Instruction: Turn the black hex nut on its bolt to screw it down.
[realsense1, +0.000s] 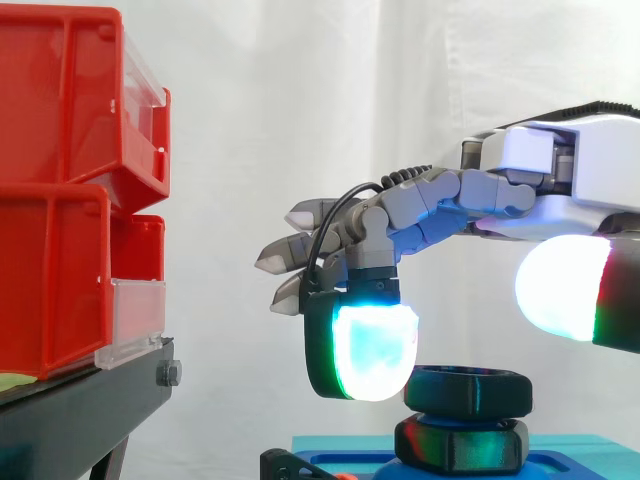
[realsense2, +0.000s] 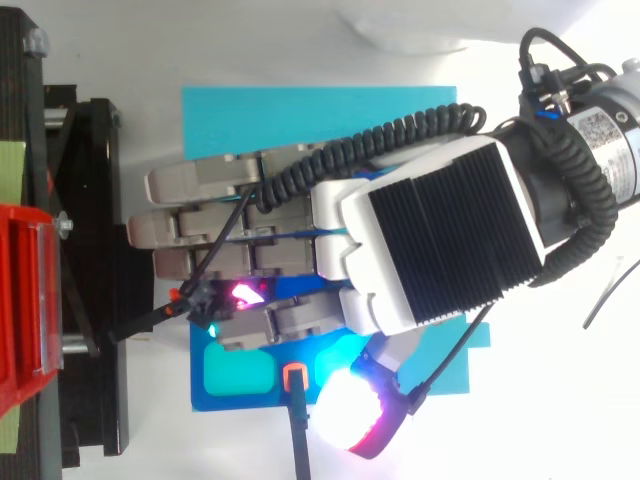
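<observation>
The hand (realsense1: 440, 205) hangs released over the black hex nut (realsense1: 470, 390), one fingertip (realsense1: 372, 350) bent down just beside its edge, gripping nothing; the nut looks still raised, so the turning seems largely left

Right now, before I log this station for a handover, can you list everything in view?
black hex nut: one, black, above the base and below the hand.
black hex-shaped piece: one, black, directly beneath the nut.
flat cyan-blue base: one, cyan-blue, under the nut and hand.
red plastic bins: at least two, red, stacked at the left.
black metal stand: one, black, carrying the bins.
white cloth curtain: one, white, behind everything.
robot hand: one, grey and white, reaching in over the base. Most fingers are straight; one is bent down, its glowing pad left of the nut.
</observation>
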